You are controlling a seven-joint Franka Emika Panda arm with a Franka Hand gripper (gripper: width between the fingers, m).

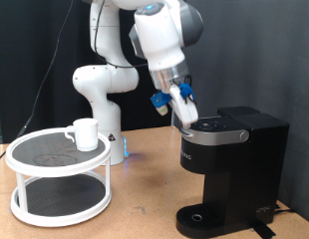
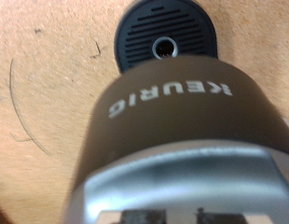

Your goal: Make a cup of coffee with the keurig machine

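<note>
Fingers [image 1: 184, 115] just above keurig machine [image 1: 234, 164] lid's front edge

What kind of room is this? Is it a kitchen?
Probably a robot lab, not a kitchen. A white robot arm stands on a plain wooden table before a black curtain. Its pincer hovers at the keurig machine; the cup sits on a white stand.

Cup [image 1: 85, 132] on stand [image 1: 60, 164], left of keurig machine [image 1: 234, 169]

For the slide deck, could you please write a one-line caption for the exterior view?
Gripper at the Keurig machine lid's front edge; white mug waits on the two-tier stand.
</note>
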